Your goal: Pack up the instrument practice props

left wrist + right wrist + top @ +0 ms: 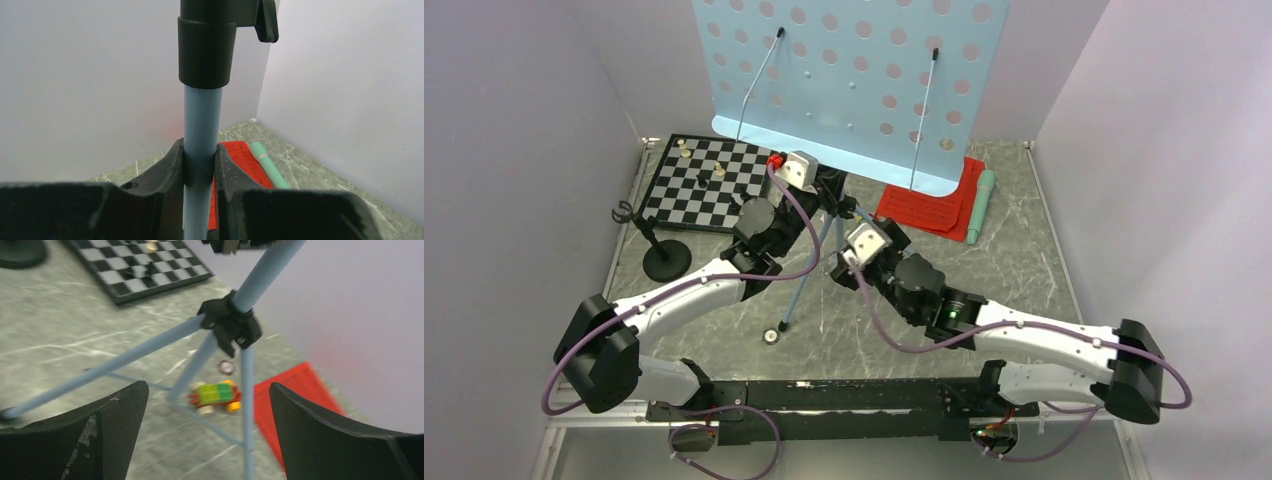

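At the left the small black mic stand (664,258) stands just beside the chessboard (704,185), and the left gripper (200,167) is clamped narrowly on the light blue pole (202,115) of the music stand (854,70), just under its black collar (206,50). Folding that stand looks like the step in hand: the right gripper (206,390) gapes wide and empty near the tripod hub (231,324), so the next move likely calls for closing on the hub or 1 of the 3 legs. Farther right, the red sheet-music pages (924,208) and mint-green microphone (980,205) lie side by side, well apart from both grippers.
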